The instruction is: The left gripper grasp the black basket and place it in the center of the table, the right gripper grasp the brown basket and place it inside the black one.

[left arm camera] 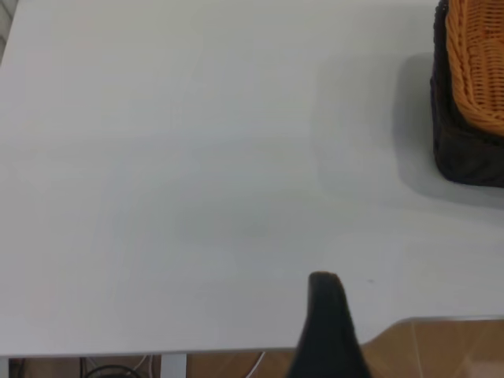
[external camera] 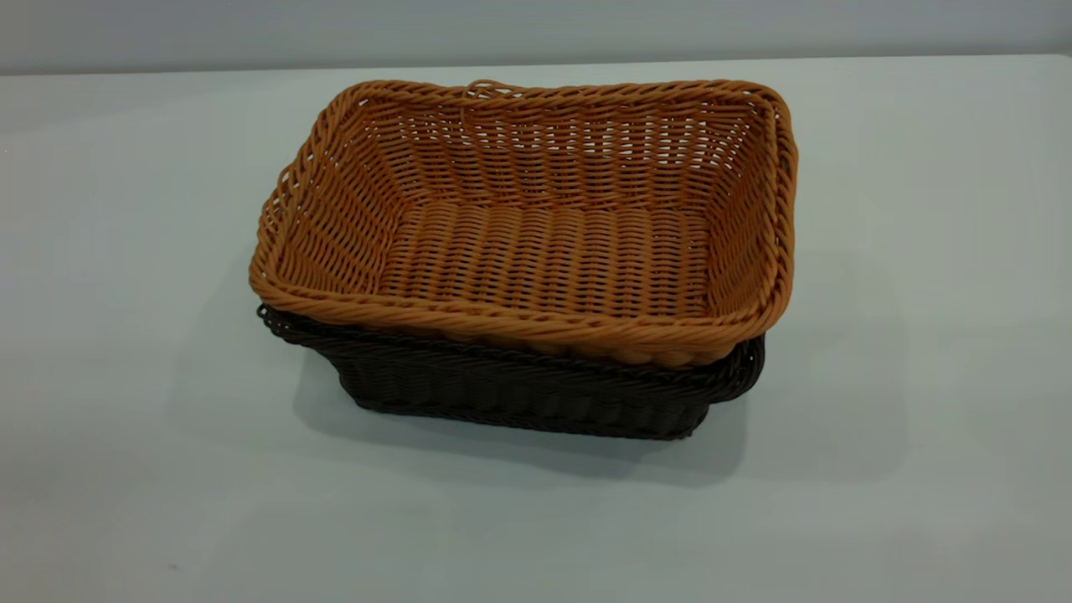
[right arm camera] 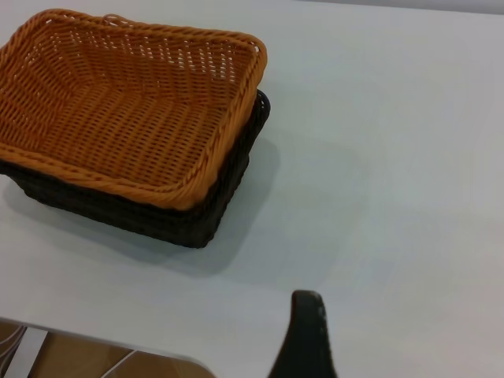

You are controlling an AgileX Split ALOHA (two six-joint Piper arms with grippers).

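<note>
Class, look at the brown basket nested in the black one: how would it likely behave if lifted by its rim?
The brown basket probably holds its shape: its braided rim looks thick. It looks light, since the weave is open and nothing lies inside. It sits loosely in the black basket, so it would likely lift free, perhaps tilting.

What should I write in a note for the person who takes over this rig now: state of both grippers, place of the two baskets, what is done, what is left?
Left gripper: off the baskets, above the table near its edge, holding nothing; open or shut cannot be told.
Right gripper: also clear of the baskets near the table edge, holding nothing; its state cannot be told either.
Black basket: standing around the middle of the table.
Brown basket: nested inside the black one, its rim sitting a little above the black rim, slightly skewed.
Done: both placements.
Left: nothing obvious; perhaps check that the brown basket sits fully down.
</note>
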